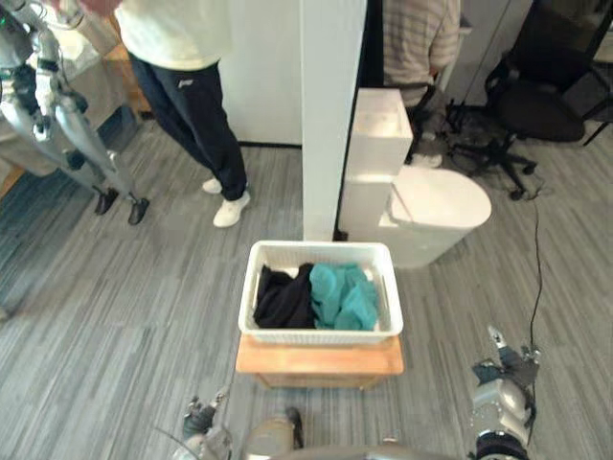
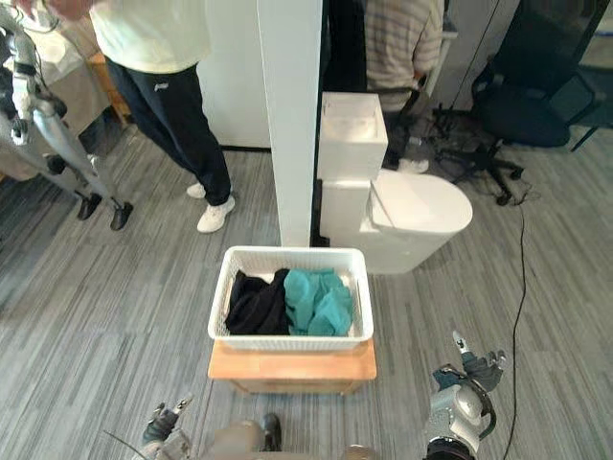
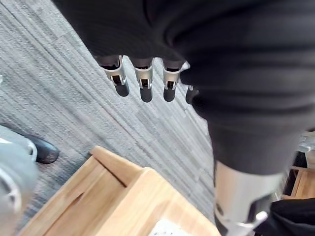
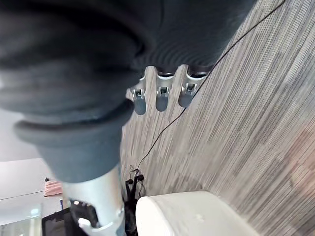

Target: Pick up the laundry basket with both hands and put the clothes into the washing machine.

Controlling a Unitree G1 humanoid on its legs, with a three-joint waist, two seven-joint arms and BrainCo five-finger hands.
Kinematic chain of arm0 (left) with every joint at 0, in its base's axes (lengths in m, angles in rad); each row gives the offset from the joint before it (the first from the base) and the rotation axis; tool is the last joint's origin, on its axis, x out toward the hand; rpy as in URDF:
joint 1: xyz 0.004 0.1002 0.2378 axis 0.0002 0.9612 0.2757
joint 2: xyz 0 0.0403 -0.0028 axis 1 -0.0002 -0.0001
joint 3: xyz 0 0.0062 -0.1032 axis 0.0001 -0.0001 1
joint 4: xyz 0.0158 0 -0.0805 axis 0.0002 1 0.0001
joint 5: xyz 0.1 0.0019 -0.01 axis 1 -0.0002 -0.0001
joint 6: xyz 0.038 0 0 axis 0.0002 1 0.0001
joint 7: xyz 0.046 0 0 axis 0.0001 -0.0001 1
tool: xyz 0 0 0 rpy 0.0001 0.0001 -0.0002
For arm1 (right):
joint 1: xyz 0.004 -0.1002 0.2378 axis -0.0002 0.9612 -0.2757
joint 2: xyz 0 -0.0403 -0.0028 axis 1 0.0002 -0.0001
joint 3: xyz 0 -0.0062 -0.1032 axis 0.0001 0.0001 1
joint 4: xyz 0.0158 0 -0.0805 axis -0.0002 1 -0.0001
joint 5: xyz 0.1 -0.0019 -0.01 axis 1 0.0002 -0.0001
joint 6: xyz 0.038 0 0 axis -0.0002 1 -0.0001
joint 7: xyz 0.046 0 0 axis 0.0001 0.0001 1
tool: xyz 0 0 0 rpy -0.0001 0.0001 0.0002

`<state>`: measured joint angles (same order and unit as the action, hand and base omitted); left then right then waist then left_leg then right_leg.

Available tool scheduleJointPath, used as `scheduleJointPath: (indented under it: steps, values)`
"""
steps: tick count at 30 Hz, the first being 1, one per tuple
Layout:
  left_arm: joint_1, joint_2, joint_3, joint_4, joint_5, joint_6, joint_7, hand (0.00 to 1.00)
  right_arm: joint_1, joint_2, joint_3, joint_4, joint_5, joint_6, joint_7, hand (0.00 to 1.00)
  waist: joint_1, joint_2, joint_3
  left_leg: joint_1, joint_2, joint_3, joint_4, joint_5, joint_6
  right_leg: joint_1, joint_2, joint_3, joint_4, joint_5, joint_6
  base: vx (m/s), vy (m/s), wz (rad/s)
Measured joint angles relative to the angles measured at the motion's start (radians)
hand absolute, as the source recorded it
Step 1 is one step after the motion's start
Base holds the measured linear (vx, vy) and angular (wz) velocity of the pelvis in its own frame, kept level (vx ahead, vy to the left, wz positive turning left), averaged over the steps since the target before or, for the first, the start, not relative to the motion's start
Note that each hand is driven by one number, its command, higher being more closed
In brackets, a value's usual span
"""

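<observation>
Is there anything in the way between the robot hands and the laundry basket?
Nothing visible is. The laundry basket sits on a wooden stool; only bare floor lies between it and the open left robot hand and the open right robot hand.

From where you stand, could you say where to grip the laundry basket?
I'd grip the laundry basket by its rim at both ends, left hand from the left, right hand from the right: it sits level on the wooden stool, rim clear above the clothes.
</observation>
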<state>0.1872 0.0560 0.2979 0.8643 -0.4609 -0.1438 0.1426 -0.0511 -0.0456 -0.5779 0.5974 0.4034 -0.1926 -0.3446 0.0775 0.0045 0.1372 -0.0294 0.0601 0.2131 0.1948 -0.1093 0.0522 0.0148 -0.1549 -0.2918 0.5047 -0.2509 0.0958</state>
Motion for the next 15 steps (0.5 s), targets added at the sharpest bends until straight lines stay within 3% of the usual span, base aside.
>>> scheduleJointPath:
  steps: [3, 5, 6, 10, 13, 15]
  values:
    - [-0.008, 0.01, 0.082, 0.045, 0.002, -0.003, 0.018, 0.0, 0.005, -0.001, -0.006, -0.036, 0.0, -0.004, 0.0, 0.0, -0.01, 0.015, -0.007, 0.028, 0.014, -0.035, -0.018, 0.0, -0.002, -0.038, -0.026, 0.0, -0.119, 0.008, 0.0, 0.26, -0.07, 0.36]
    - [0.005, 0.029, 0.122, 0.056, 0.003, -0.008, 0.034, 0.0, 0.011, 0.005, -0.003, -0.037, 0.0, -0.005, 0.001, 0.0, -0.004, 0.0, -0.015, 0.05, 0.007, -0.047, -0.011, -0.014, -0.028, -0.031, -0.038, 0.019, -0.252, 0.115, -0.001, 0.19, -0.155, 0.35]
    - [0.019, 0.043, 0.163, 0.06, 0.003, -0.015, 0.036, 0.0, 0.011, 0.02, -0.002, -0.04, 0.0, -0.006, 0.003, 0.0, -0.004, -0.037, -0.021, 0.067, -0.019, -0.062, -0.01, -0.031, -0.055, -0.035, -0.067, 0.036, -0.289, 0.225, 0.029, 0.17, -0.257, 0.28]
    - [0.066, -0.026, 0.261, 0.068, -0.003, -0.014, 0.043, 0.0, 0.021, 0.002, 0.027, -0.04, -0.013, 0.003, 0.044, 0.0, 0.017, 0.009, -0.072, 0.077, 0.025, -0.099, -0.058, -0.021, -0.104, 0.029, -0.007, -0.01, -0.421, 0.21, 0.013, 0.12, -0.218, 0.12]
    - [0.075, -0.035, 0.32, -0.023, -0.019, -0.014, 0.058, 0.0, 0.039, -0.016, 0.065, -0.04, -0.015, 0.007, 0.081, 0.0, 0.02, 0.009, -0.076, 0.073, 0.037, -0.141, -0.095, 0.0, -0.135, 0.054, 0.022, -0.051, -0.471, 0.218, 0.003, 0.06, -0.144, 0.43]
    - [0.087, -0.035, 0.375, -0.18, -0.026, -0.014, 0.078, 0.0, 0.047, -0.031, 0.124, -0.04, -0.013, 0.017, 0.12, 0.0, 0.033, 0.001, -0.091, 0.045, 0.051, -0.172, -0.127, 0.018, -0.153, 0.049, 0.047, -0.082, -0.507, 0.226, -0.01, 0.07, -0.127, 0.37]
